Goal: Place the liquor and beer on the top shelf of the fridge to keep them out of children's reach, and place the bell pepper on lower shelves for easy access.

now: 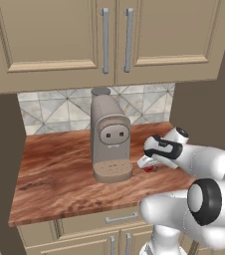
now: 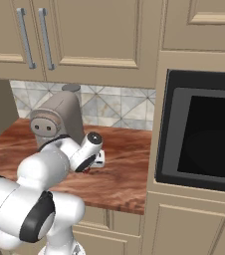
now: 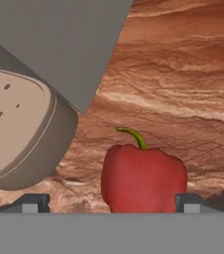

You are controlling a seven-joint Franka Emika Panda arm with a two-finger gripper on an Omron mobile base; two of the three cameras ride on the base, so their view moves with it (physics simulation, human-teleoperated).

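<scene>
The bell pepper (image 3: 143, 178), red and glossy with a green stem, stands on the wooden counter (image 3: 183, 74). My gripper (image 3: 111, 203) is open and low over it, with one fingertip (image 3: 32, 203) on each side of the pepper and a gap on the left. From the base views the hand (image 1: 147, 164) reaches down just right of the coffee machine, and only a sliver of the pepper (image 1: 149, 169) (image 2: 86, 171) shows under it. The liquor, the beer and the fridge are out of view.
A grey-brown coffee machine (image 1: 109, 142) (image 2: 59, 119) stands close beside the pepper, its round drip base (image 3: 20, 129) near my left finger. Beige cabinets (image 1: 104, 40) hang above. A built-in black oven (image 2: 204, 139) bounds the counter on the right.
</scene>
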